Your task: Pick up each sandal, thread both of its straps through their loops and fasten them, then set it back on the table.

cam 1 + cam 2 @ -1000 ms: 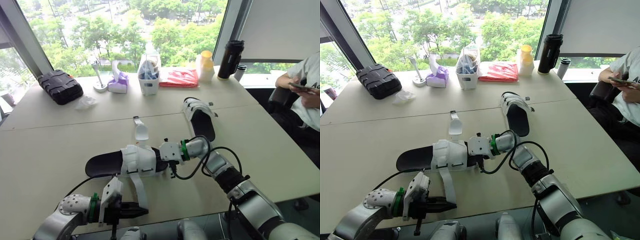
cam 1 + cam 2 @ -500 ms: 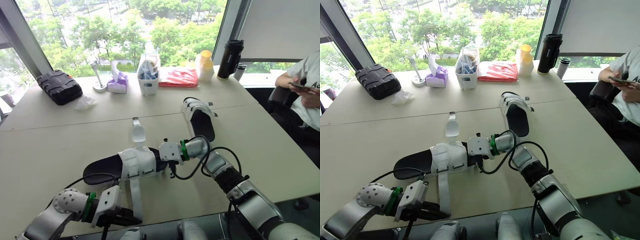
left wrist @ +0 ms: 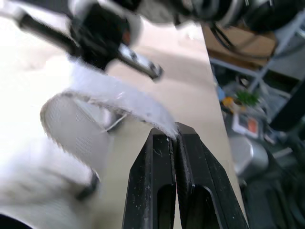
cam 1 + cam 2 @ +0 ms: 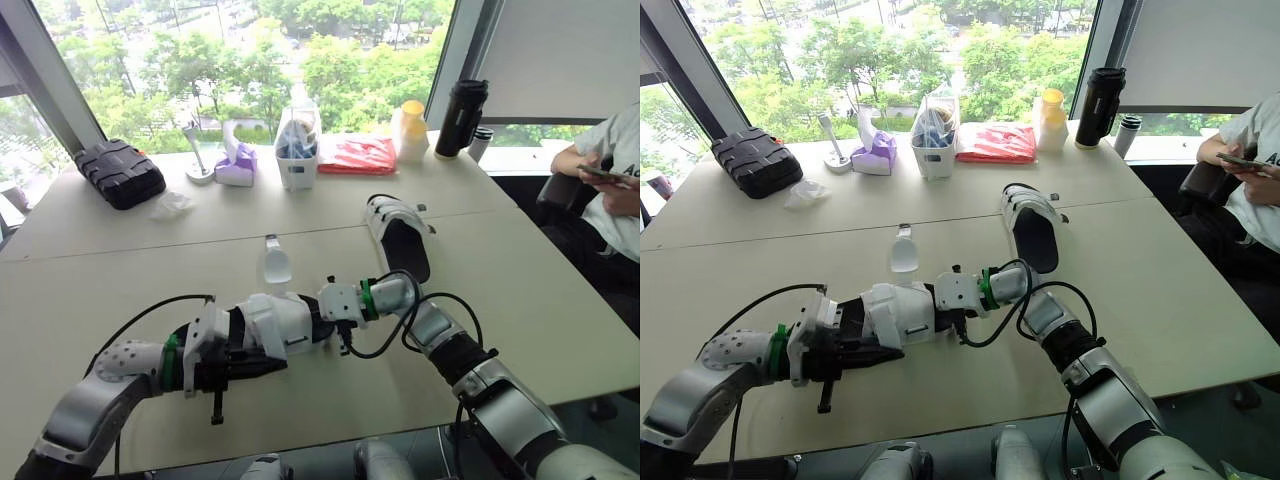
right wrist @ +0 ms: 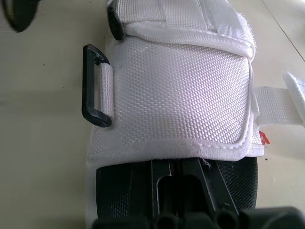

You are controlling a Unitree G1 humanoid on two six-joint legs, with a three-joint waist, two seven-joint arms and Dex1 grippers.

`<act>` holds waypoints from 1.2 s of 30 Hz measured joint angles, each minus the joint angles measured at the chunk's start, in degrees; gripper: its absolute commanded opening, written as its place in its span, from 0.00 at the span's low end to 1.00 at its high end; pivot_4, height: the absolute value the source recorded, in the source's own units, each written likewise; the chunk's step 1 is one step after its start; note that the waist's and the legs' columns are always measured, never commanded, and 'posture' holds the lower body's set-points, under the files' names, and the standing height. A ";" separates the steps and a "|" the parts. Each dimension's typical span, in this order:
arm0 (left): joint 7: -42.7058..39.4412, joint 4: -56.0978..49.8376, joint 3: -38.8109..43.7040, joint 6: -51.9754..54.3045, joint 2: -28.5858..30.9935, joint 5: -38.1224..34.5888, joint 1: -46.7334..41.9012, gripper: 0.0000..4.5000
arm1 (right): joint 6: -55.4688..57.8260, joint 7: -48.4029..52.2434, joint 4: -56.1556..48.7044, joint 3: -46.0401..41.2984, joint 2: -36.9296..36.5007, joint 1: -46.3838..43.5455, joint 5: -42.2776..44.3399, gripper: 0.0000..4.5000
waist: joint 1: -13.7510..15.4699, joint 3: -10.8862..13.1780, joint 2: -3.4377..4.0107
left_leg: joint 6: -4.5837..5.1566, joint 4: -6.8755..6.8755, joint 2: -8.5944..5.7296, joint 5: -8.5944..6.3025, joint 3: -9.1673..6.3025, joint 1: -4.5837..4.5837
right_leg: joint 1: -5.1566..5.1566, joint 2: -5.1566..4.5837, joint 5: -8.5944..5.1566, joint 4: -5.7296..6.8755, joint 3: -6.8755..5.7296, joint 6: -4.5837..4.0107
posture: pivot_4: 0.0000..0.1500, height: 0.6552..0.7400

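while my left gripper pinches the free strap tight, my right gripper clamps the near sandal by its sole, mid-table. one loop stands empty, so i judge threading half done; the far sandal lies untouched.

Free room and obstructions on the table.
The held sandal, its strap pinched in the left gripper and one end clamped by the right gripper, blocks the near centre; the second sandal lies beyond. Case, tissue box, caddy, red bag, bottle and flask line the far edge; both flanks lie bare.
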 measured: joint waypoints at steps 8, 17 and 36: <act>3.94 4.45 2.06 4.97 -4.73 -3.90 -3.70 0.01 | -0.45 -0.01 0.26 0.09 0.09 -0.13 -0.05 0.00 | -0.02 0.00 0.00 | 0.00 0.00 -0.02 0.00 0.01 0.01 | 0.00 0.04 0.19 0.01 -0.01 -0.03 | 1.00 1.00; 10.65 4.73 4.79 17.92 -6.64 -13.19 -6.53 0.19 | -0.45 -0.11 0.14 0.19 0.05 -0.12 -0.11 0.00 | -0.02 0.00 -0.01 | 0.00 0.00 -0.02 0.00 -0.02 0.01 | 0.00 0.04 0.22 0.02 -0.02 0.02 | 1.00 1.00; 22.64 12.17 13.98 17.56 -12.32 -16.05 -14.63 0.99 | -0.45 -0.19 0.06 0.18 0.05 -0.09 -0.27 0.00 | 0.01 -0.02 -0.05 | -0.06 0.01 -0.04 0.03 -0.02 0.01 | 0.00 0.04 0.25 0.01 -0.02 0.02 | 1.00 1.00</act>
